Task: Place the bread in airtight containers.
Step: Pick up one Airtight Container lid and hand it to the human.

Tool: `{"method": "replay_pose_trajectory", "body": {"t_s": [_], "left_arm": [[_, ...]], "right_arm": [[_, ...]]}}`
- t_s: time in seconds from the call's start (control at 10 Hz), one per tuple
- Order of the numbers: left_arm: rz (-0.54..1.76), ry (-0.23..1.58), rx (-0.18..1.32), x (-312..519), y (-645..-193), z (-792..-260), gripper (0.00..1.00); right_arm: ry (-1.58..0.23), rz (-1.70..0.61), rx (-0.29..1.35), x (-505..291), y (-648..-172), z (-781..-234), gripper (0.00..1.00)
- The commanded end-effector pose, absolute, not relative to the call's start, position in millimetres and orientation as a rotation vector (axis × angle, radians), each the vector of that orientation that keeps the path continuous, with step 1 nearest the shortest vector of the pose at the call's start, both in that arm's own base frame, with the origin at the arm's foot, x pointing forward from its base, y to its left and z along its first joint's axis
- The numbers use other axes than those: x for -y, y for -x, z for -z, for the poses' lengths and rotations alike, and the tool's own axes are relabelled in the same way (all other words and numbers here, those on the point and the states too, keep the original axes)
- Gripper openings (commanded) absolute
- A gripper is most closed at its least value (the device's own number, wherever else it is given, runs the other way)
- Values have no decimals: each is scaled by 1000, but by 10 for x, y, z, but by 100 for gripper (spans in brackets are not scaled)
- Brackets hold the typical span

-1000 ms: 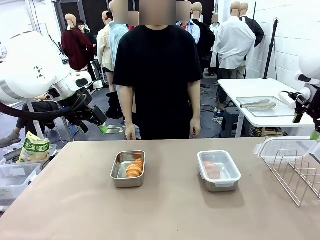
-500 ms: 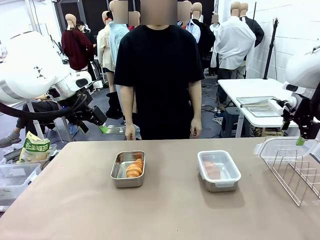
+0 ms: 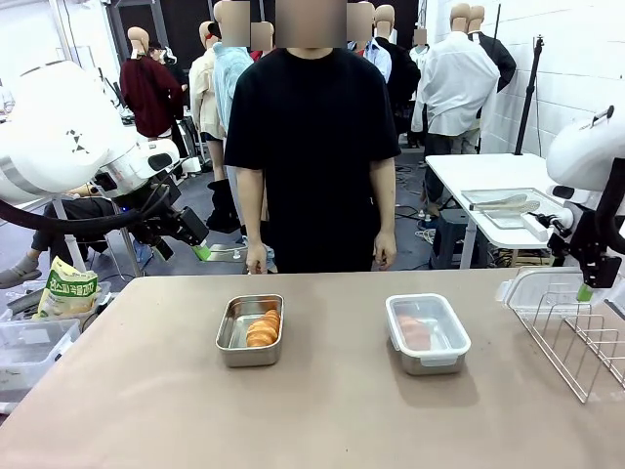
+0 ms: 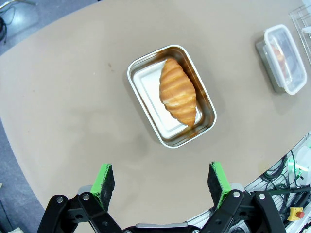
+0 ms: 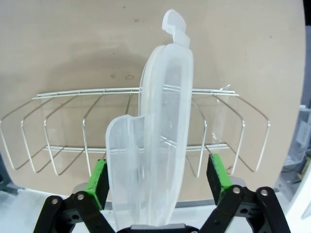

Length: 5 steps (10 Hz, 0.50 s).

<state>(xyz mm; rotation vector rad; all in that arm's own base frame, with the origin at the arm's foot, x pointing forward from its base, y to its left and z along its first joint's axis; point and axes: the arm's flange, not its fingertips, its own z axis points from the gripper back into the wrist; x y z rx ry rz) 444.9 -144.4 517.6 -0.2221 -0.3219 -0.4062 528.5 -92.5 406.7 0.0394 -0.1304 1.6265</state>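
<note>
At table's right end, the right gripper [image 5: 155,182] hangs over the wire rack [image 5: 63,131], fingers spread wide on either side of the clear lid [image 5: 163,121] standing on edge in the rack. Pads look clear of the plastic on both sides, so nothing gripped yet. In front view the same gripper [image 3: 584,291] sits just above rack and lid.

Left gripper [image 4: 163,182] is also fully open and empty, looking down from well above the open steel pan [image 4: 146,92] with a croissant [image 4: 178,91] lying diagonally in it.

Where things stand: open pan w/ croissant [image 3: 264,328] is centre-left on table; second pan [image 3: 427,334] centre-right already has its lid on, w/ bread faintly visible through it. So remaining job, by my read, is lidding the open pan.

How to do it well:
- Lid is thin and upright, so centre it between the pads before closing; an off-centre squeeze would tip it against the wires.
- Grip low enough on the rim, not the tab at top, which likely flexes.
- Lift straight up until clear of the wire loops, no sideways drag or rack comes along.
- Carry across w/o clipping the lidded pan.
- Person [image 3: 312,147] stands at far edge behind pans, hands down; keep path low and on robot side.
</note>
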Motion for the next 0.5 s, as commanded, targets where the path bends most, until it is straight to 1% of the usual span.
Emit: {"method": "replay_pose_trajectory", "body": {"t_s": [0.0,0.4], "left_arm": [[406,222,325,1444,-4453,-5189,100],[406,222,325,1444,-4453,-5189,100]], "right_arm": [[-31,-1653,171,949,-5327,-4083,79],[-30,-1654,174,951,-5336,-4073,4]]}}
